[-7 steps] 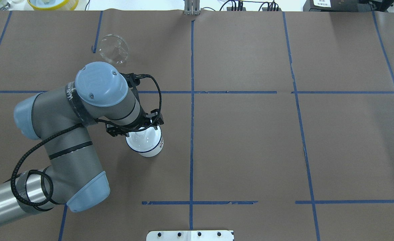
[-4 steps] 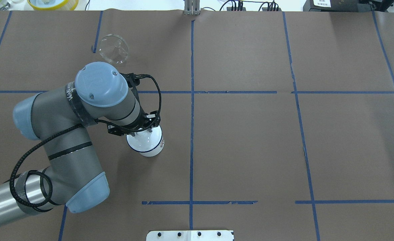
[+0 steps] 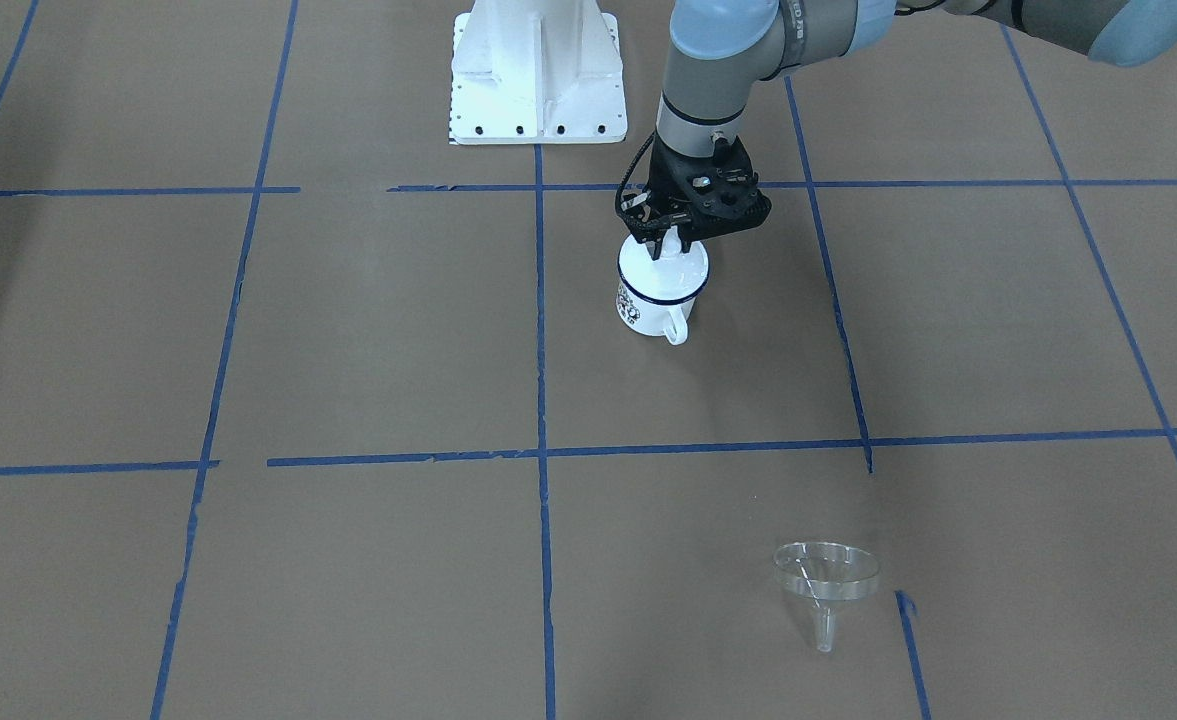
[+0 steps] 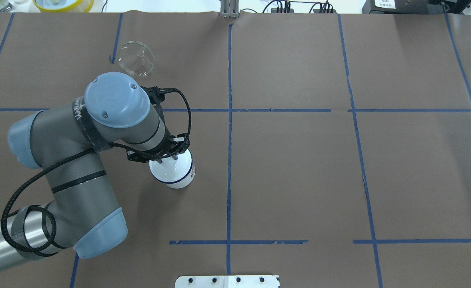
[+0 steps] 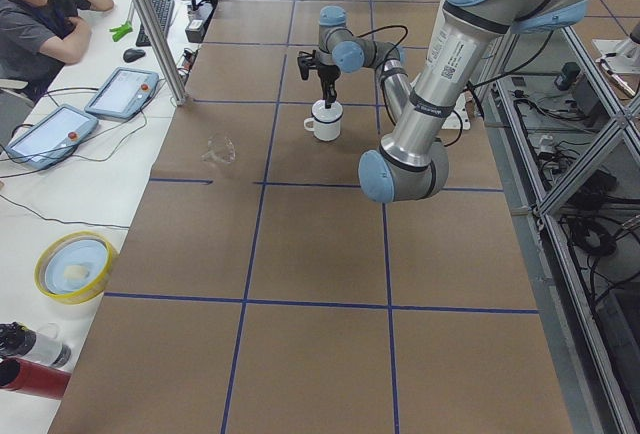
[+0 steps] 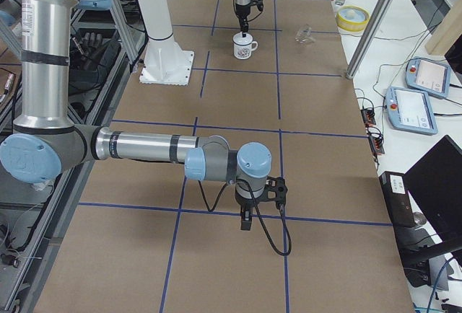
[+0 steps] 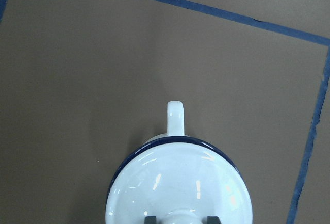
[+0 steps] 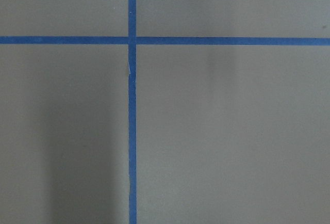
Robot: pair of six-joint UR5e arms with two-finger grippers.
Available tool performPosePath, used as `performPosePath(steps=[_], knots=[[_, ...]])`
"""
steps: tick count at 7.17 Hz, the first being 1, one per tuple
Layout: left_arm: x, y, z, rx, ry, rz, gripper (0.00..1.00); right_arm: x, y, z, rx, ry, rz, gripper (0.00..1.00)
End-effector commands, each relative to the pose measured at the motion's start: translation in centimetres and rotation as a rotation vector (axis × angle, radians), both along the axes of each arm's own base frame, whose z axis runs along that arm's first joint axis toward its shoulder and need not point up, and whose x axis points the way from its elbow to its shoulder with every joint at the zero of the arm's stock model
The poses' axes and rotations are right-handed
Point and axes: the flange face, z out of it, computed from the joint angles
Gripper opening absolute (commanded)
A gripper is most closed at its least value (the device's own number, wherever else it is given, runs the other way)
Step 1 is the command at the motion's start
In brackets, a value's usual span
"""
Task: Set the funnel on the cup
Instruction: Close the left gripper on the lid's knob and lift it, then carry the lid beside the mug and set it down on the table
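The cup, a white mug with a dark blue rim, stands on the brown table with a round white lid on it. My left gripper is straight above it, shut on the lid's knob. In the left wrist view the lid fills the bottom and the cup's handle points away. The clear funnel lies apart on the table, nearer than the left arm in the front view. My right gripper hangs over bare table; I cannot tell if it is open.
The white robot base stands behind the cup. A yellow bowl sits beyond the table's far edge. An operator sits by tablets on the side bench.
My left gripper's fingers have closed in on the lid's knob. The left arm's elbow has shifted slightly left. The funnel has not moved.
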Motion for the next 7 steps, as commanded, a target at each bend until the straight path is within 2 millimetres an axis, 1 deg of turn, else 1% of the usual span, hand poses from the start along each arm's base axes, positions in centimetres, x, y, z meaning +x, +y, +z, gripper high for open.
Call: performPosePath(steps=[1, 2, 3, 4, 5, 6, 7], knots=[[-0.8, 0.3, -0.8, 0.008, 0.013, -0.002, 0.0, 0.0, 0.0, 0.0, 0.0, 0.0, 0.0, 1.0], [-3.2, 1.2, -2.3, 0.016, 0.013, -0.004, 0.0, 0.0, 0.0, 0.0, 0.0, 0.0, 0.0, 1.0], [-7.1, 1.2, -3.6, 0.03, 0.026, -0.037, 0.0, 0.0, 0.0, 0.0, 0.0, 0.0, 0.0, 1.0], [-11.3, 1.1, -4.6, 0.089, 0.064, -0.058, 0.0, 0.0, 0.0, 0.0, 0.0, 0.0, 0.0, 1.0], [-13.8, 2.5, -2.7, 0.137, 0.051, -0.013, 0.0, 0.0, 0.0, 0.0, 0.0, 0.0, 0.0, 1.0], [-16.2, 3.0, 0.0, 0.178, 0.016, 0.024, 0.0, 0.0, 0.0, 0.0, 0.0, 0.0, 0.0, 1.0], [-17.1, 3.2, 2.8, 0.191, -0.012, 0.051, 0.0, 0.0, 0.0, 0.1, -0.002, 0.0, 0.0, 1.0]])
